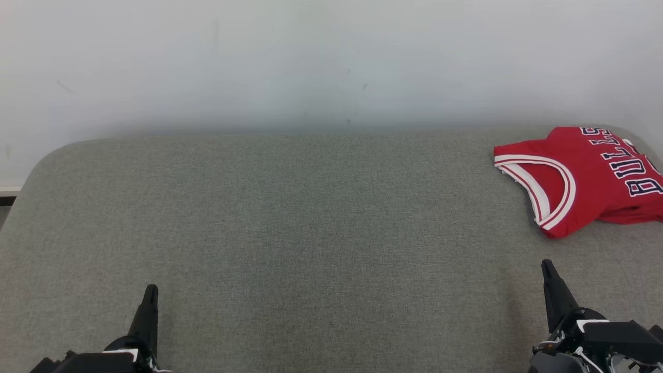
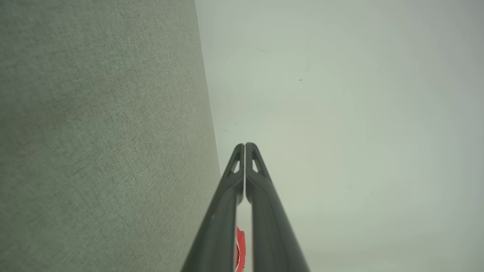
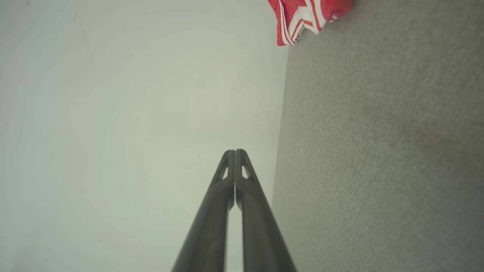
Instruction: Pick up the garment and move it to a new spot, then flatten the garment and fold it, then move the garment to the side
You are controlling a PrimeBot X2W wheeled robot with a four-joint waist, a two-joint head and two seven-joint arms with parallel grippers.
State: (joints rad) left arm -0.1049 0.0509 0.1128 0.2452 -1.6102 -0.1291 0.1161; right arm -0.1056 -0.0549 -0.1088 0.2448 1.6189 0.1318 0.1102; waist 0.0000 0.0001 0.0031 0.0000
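Garment (image 1: 585, 181) status: red jersey, white-trimmed armhole and BULLS lettering facing up, gathered into a compact layered bundle by the far right corner of the desk (image 1: 311, 233), partly cut off by the frame edge. Looks folded, though not super crisp, with a slightly lumpy near edge. Probably done with the pick-up, flatten, fold and the move to the side, judging purely from placement and layering. Can't rule out a last nudge or tidy-up, tbh.

Left gripper (image 1: 150, 292) down by the near edge, left side, fingers pressed tight together, holding nothing. Right gripper (image 1: 548, 269) same deal at the near edge on the right: closed, empty, near the jersey but clearly not touching. Same story from both wrist cams, tips squeezed together with no cloth between.

Plain pale wall (image 1: 311, 62) behind the far edge. Reads like a resting pose for both arms, so likely nothing left besides maybe squaring up that fold.
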